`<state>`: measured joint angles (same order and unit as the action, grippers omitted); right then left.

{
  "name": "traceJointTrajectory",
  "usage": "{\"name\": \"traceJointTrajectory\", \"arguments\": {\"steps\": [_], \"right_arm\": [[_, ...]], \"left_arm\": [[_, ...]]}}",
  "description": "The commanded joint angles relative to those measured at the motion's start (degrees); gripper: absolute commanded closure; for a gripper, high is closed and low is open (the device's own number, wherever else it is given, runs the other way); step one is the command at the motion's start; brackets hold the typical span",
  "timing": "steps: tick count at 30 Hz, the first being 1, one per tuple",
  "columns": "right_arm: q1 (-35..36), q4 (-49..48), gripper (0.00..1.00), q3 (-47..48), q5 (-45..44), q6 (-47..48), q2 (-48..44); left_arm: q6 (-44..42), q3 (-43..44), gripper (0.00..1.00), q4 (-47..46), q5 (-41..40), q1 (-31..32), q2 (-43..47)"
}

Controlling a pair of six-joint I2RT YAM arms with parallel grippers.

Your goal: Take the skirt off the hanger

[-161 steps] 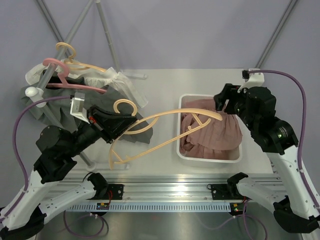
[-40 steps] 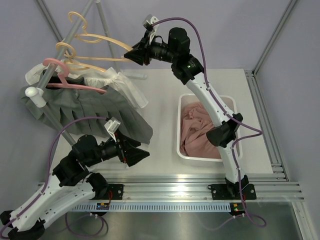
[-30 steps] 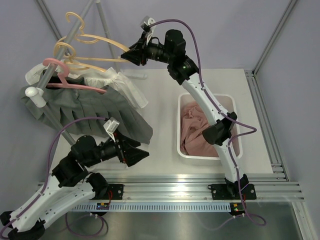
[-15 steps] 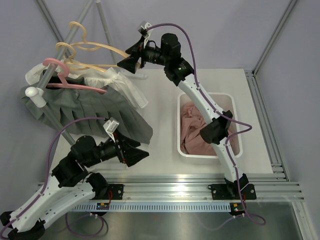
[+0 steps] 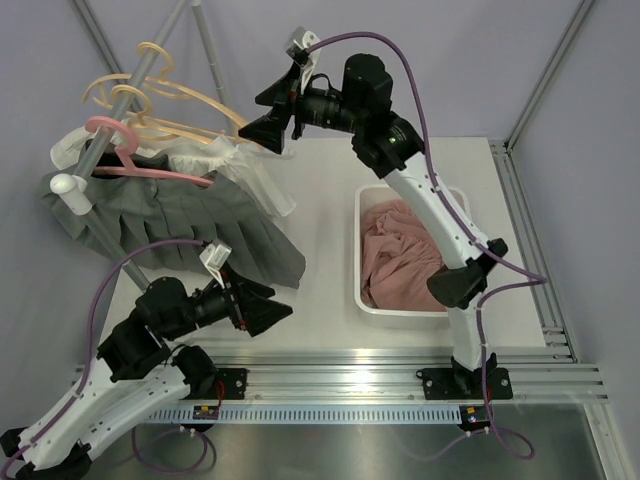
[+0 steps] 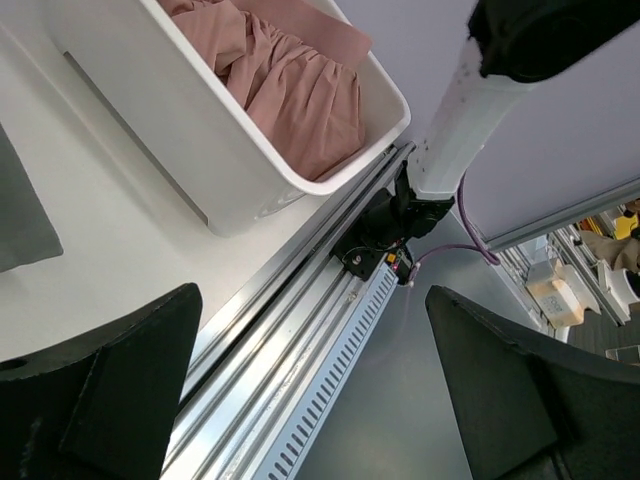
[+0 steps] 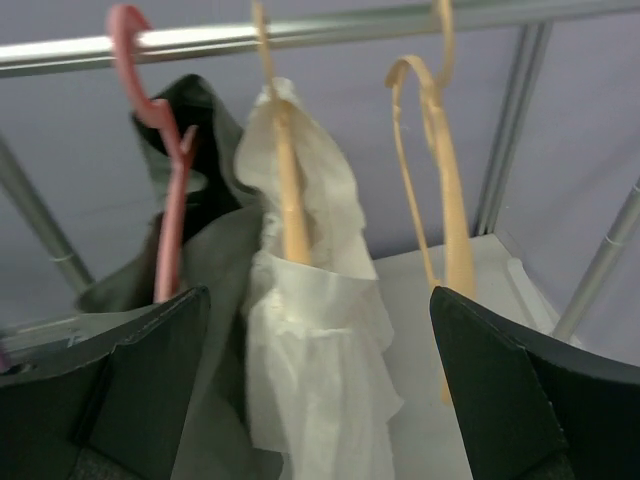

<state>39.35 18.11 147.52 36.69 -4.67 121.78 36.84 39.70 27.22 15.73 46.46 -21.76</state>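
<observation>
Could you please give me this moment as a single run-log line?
pink skirt: in white bin | bare hanger: on rail | right gripper: open, by rail | left gripper: open, above table

The rail (image 7: 340, 30) is shiny metal, the hangers (image 7: 455, 240) smooth plastic, the bin (image 6: 170, 140) glossy white plastic, and the skirt (image 6: 300, 100) matt, creased cloth.

White bin (image 5: 357, 255) on pale table (image 5: 325, 215)
</observation>
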Motion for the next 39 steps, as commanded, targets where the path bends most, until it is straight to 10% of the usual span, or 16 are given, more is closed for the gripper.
{"name": "traceJointTrajectory", "arguments": {"steps": [1,28,35,37,39], "right_arm": [[4.50,3.42,0.03,-3.72,2.51,5.97,-8.83],[13.64,19.33,0.21,0.92,0.67,17.24,1.97],[14.44,16.26,0.59,2.68,1.02,15.13,3.64],[14.44,15.56,0.94,2.51,1.11,13.99,3.03],[14.44,14.85,1.00,2.42,1.81,13.46,2.42]], "left_arm": [[2.79,-1.55,0.01,0.64,-3.07,0.13,2.67],[3.15,-1.29,0.01,4.24,-3.42,0.13,5.67],[3.06,-1.47,0.01,5.12,-3.86,0.04,6.38],[3.06,-1.38,0.01,5.38,-3.86,0.04,6.64],[3.06,-1.38,0.01,5.65,-3.95,0.12,6.82]]}}
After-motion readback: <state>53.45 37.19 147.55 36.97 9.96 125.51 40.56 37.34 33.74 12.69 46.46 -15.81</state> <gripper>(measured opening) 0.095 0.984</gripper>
